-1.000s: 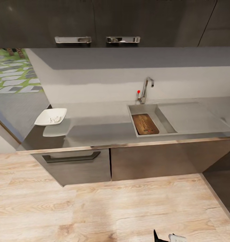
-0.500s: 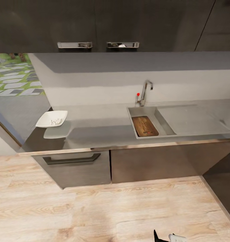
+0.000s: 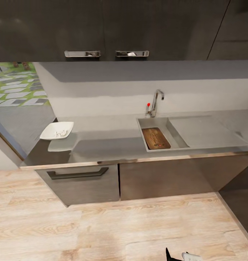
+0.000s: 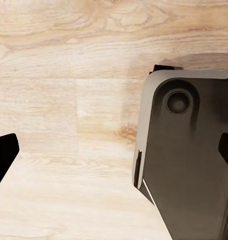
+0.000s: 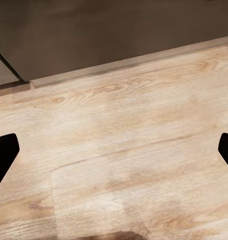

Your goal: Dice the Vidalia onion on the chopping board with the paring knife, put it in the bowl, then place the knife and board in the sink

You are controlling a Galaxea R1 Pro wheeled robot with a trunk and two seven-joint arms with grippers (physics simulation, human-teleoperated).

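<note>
1. Standing back from the countertop (image 3: 113, 134), wooden floor (image 3: 120, 228) stretching between robot and cabinets (image 3: 80, 179).
2. Chopping board (image 3: 155, 138) lying flat inside the sink (image 3: 174, 136) basin, against its left wall, slot handle toward the front edge.
3. Small reddish speck on the board's front end, possibly the paring knife (image 3: 161, 145); too small to tell for sure.
4. Bowl (image 3: 57, 130) perched at the far left end of the countertop, overhanging its left edge, something pale inside.
5. Chrome tap (image 3: 155, 103) with red knob rising behind the basin's back edge.
6. Left gripper (image 4: 114, 155) hanging over bare floor beside the robot's dark base (image 4: 189, 160), fingers spread wide, nothing between them.
7. Right gripper (image 5: 114, 155) likewise spread and empty, pointed at floorboards near the cabinet kickboard (image 5: 124, 62).
8. Both grippers low and well apart from sink, board and bowl.
</note>
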